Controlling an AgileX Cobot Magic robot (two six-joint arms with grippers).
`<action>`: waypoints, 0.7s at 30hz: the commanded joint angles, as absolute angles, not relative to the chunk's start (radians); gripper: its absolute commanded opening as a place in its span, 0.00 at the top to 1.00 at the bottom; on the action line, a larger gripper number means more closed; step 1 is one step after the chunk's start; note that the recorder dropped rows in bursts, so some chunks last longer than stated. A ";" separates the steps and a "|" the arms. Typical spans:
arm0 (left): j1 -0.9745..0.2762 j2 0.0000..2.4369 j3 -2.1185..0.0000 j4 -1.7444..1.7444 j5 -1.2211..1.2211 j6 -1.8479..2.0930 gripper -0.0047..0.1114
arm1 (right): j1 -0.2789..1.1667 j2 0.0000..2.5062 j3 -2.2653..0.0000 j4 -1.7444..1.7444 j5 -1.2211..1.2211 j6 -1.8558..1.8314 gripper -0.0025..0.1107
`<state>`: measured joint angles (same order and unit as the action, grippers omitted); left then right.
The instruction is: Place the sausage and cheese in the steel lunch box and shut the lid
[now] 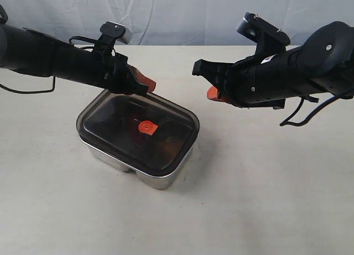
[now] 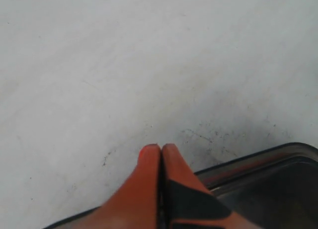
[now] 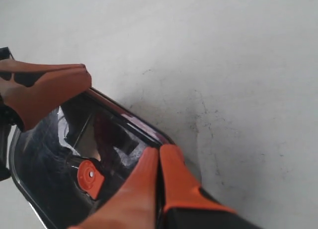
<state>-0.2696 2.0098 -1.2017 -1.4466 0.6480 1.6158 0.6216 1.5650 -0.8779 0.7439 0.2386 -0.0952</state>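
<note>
The steel lunch box [image 1: 119,160] sits on the table with the dark translucent lid [image 1: 110,122] lying on top, its orange centre valve [image 1: 147,126] facing up. Through the lid a dim red shape, likely the sausage [image 3: 104,132], shows; the cheese is not discernible. My left gripper [image 1: 148,84] hovers shut and empty over the lid's far edge; in the left wrist view the left gripper [image 2: 160,147] points past the lid's rim [image 2: 258,157]. My right gripper [image 1: 212,93] is shut and empty, raised to the right of the box; the right gripper [image 3: 160,148] is over the lid's corner [image 3: 149,129].
The pale tabletop [image 1: 265,183] spreads around the box. A wrinkled white backdrop [image 1: 177,14] hangs behind. Black cables [image 1: 301,114] trail from both arms.
</note>
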 commanded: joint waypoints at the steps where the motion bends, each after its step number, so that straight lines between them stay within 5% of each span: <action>1: -0.273 2.007 -1.207 -1.429 0.650 1.586 0.96 | 0.618 1.573 -0.873 0.742 0.220 -0.104 0.98; 21: -0.273 2.007 -1.207 -1.321 0.677 1.506 0.96 | 0.618 1.887 -1.115 0.746 0.213 -0.104 0.98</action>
<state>-0.2696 2.0098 -1.2017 -1.3570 0.6939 1.5326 0.6216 1.8517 -1.0680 0.7489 0.1797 -0.0971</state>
